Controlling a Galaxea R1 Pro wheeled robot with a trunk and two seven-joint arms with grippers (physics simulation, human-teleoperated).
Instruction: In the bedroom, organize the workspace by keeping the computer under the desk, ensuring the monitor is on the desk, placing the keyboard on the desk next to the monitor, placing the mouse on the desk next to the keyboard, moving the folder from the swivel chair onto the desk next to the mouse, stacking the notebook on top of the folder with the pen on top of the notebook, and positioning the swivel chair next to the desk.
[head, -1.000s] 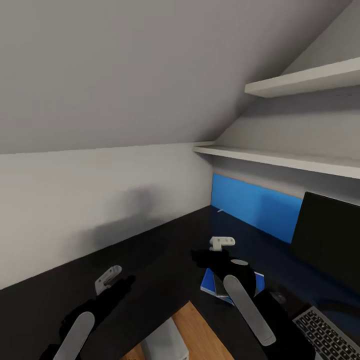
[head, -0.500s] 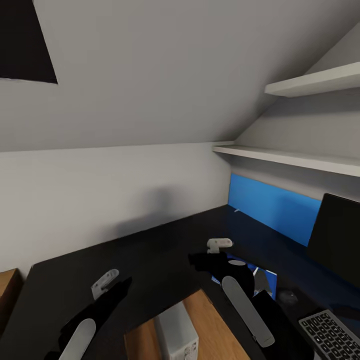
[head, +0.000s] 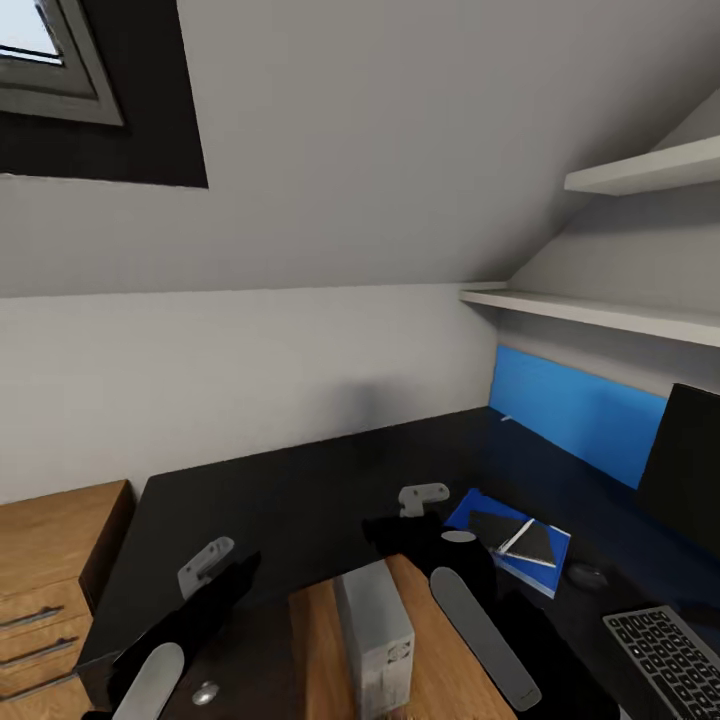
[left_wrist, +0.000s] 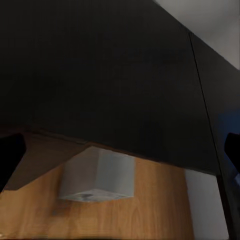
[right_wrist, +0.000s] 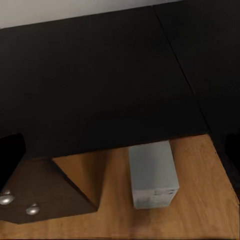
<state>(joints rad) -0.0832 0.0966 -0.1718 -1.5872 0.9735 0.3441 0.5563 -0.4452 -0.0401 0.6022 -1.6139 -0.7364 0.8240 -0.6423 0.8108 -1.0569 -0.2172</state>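
With both jaws' opening impossible to tell, the robot should turn carefully toward the chair, leaving the computer (head: 374, 625) under the worktop (head: 300, 490).

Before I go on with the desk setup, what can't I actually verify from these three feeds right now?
- Monitor: head view, cut off by the right edge; its stand is out of frame.
- Keyboard: head view, cropped at the bottom right corner.
- Small dark object beside the folder: too small and dark against the desk to identify.
- Computer: head view, its base is cut off by the bottom edge.
- Both grippers' jaw state: unclear in all three views.
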